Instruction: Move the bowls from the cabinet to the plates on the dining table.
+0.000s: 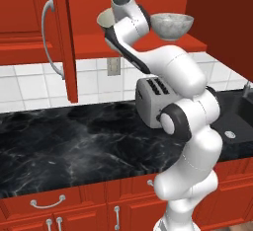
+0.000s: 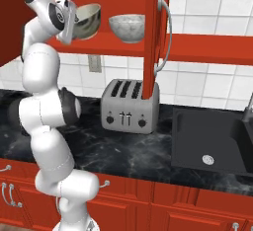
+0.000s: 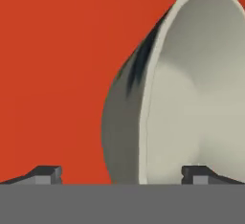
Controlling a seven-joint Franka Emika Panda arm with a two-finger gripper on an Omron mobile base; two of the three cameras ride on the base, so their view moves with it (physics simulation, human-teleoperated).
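Observation:
The red cabinet (image 2: 148,45) stands open, with both bowls on its lower shelf. The cream bowl (image 2: 89,20) sits on the left and the mottled white-grey bowl (image 2: 127,26) on the right; the left base view shows the cream bowl (image 1: 104,19) partly behind my hand and the mottled bowl (image 1: 172,25) free. My gripper (image 2: 76,25) is up at the shelf, against the cream bowl. In the hand view my gripper (image 3: 122,174) is open, and the rim of the cream bowl (image 3: 191,98) lies between the two fingertips. The plates and the dining table are out of view.
A silver toaster (image 2: 129,107) stands on the black marble counter (image 1: 74,151) below the shelf. The open cabinet door (image 2: 155,27) hangs edge-on right of the bowls; another door (image 1: 64,37) is to their left. A dark sink (image 2: 212,141) lies at the right.

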